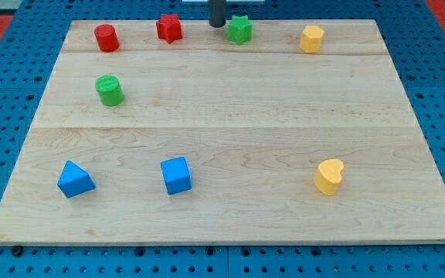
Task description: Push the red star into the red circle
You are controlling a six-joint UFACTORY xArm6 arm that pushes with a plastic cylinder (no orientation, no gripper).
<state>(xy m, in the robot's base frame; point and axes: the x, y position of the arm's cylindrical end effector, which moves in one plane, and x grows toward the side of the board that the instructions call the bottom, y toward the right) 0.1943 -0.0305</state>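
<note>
My tip (216, 25) stands at the view's top edge of the board (230, 100), a dark rod end with no fingers to spread or press together, and it holds nothing. It sits between 2 blocks: the green star (239, 29) is just beside it on the view's right, close but whether they touch I cannot tell, and the red star (168, 28) lies near it on the view's left, apart from it. Further to the view's left of my tip, past the red star, stands the red circle (107, 37); star and circle are near each other but do not touch. Well to the view's right of my tip, beyond the green star, sits the yellow hexagon (311, 38). Below my tip and to the view's left is the green circle (109, 89). Far below, near the view's bottom, lie the blue triangle (75, 179), the blue cube (176, 175) and, to the view's right, the yellow heart (329, 176), all well apart from my tip.
</note>
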